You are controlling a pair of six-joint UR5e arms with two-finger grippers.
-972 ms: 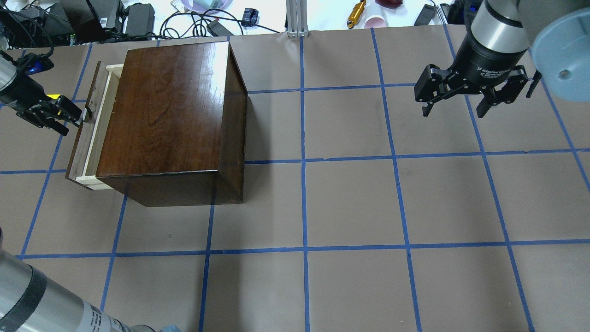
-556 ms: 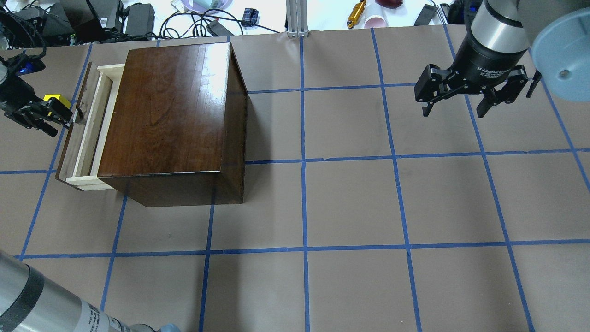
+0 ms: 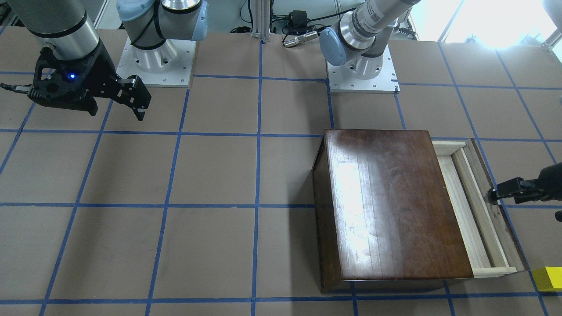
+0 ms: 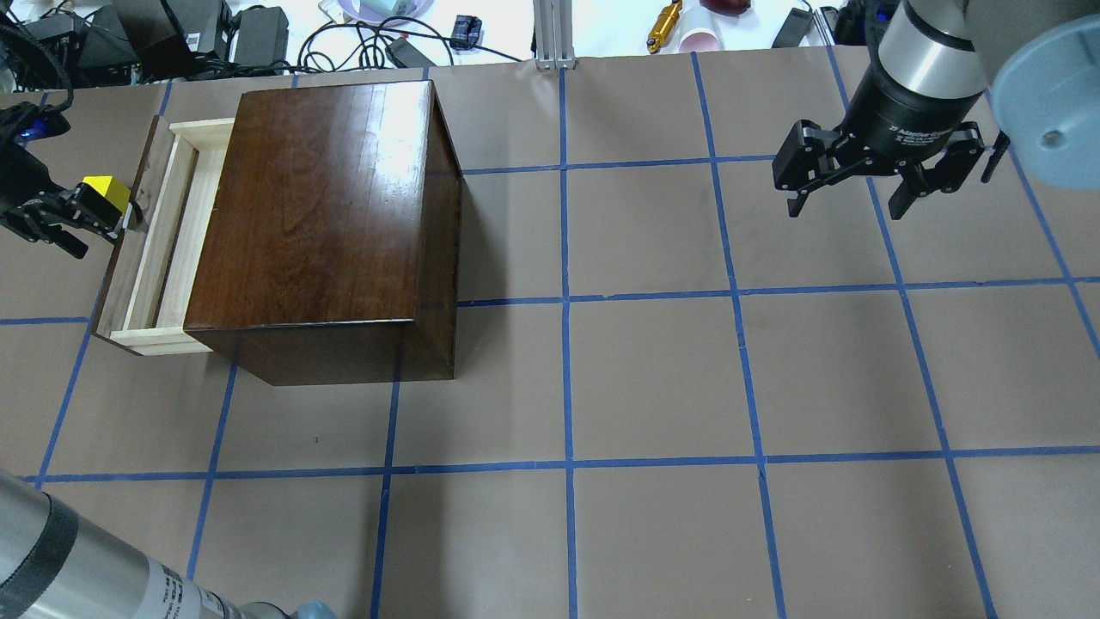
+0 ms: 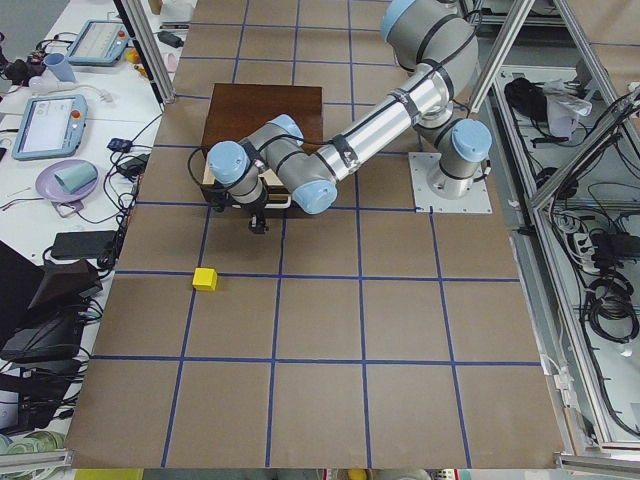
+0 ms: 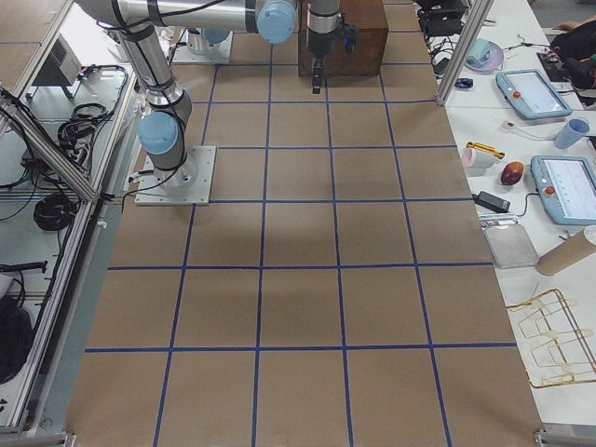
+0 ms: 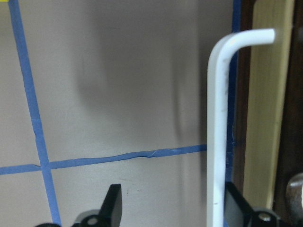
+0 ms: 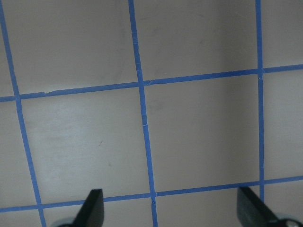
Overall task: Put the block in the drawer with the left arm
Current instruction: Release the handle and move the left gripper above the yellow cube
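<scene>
The yellow block lies on the table left of the drawer, just beyond my left gripper; it also shows in the front view and the left side view. The pale wood drawer stands partly out of the dark-brown box. My left gripper is at the drawer's dark front panel. In the left wrist view its jaws stand apart, with the white handle just inside one finger. My right gripper hangs open and empty, far to the right.
The box fills the left rear part of the table, which is covered in brown paper with blue tape lines. Cables and gear lie past the far edge. The arm bases stand at the robot's side.
My left gripper has moved left and the drawer has slid further out of the box with it. More of the yellow block shows. The right arm has not moved.
</scene>
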